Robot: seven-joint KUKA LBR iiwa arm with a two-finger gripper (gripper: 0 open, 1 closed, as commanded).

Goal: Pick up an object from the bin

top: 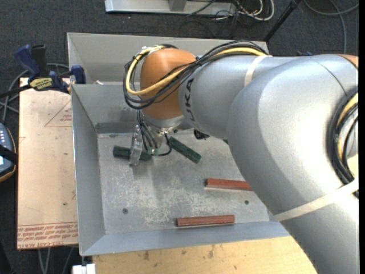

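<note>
Gripper (137,152) hangs low over the far left part of the grey bin (85,170), right at a dark green block (121,152) lying flat on the floor there. How wide it stands I cannot tell from here. Just to its right, a dark green strip (188,151) lies slanted. Nearer the front, well apart from the gripper, a reddish-brown bar (227,184) lies beside the arm (256,113), and a second reddish-brown bar (205,221) lies along the front wall.
</note>
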